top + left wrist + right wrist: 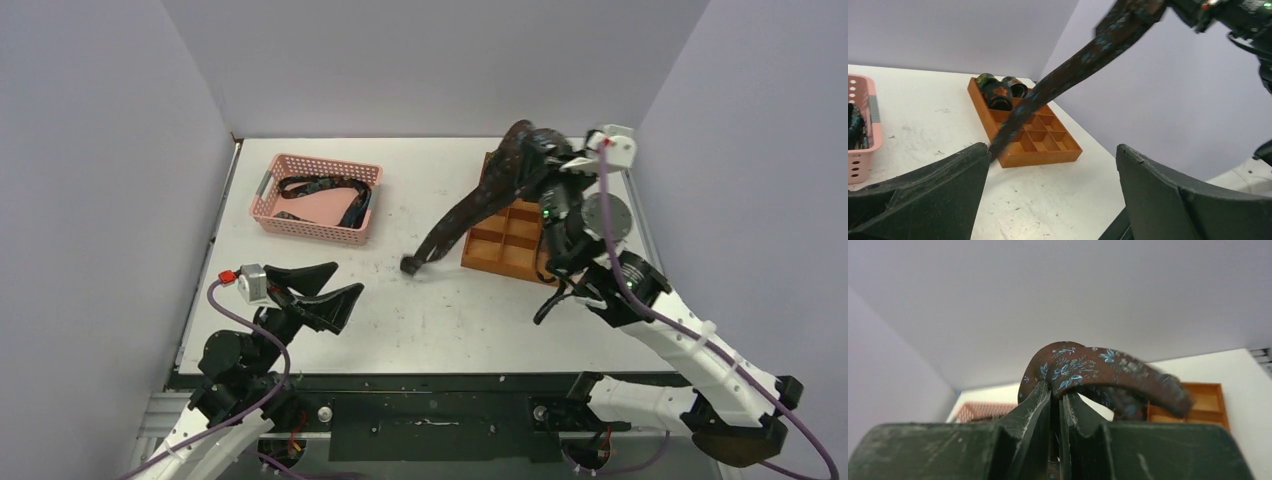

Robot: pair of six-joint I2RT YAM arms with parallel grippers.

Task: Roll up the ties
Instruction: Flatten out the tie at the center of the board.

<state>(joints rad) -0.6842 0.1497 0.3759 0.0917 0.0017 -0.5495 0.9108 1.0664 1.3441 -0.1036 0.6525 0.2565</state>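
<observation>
Left end effector (pixel 350 276) gapes released over the worktop (pixel 430 320), pink basket (pixel 310 232) ahead of it; right end effector (pixel 1057 392) clenches a brown tie (pixel 470 212) dangling leftward across the orange tray (pixel 490 258).

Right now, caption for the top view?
Right gripper holds a patterned tie up by the orange tray; left gripper hovers open.

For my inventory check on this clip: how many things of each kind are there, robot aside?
Orange divided tray: 1
Pink basket: 1
Rolled ties in the tray: 3
Unrolled tie, pinched in the right gripper: 1
Loose ties in the basket: too tangled to count
Total counted: 6
</observation>
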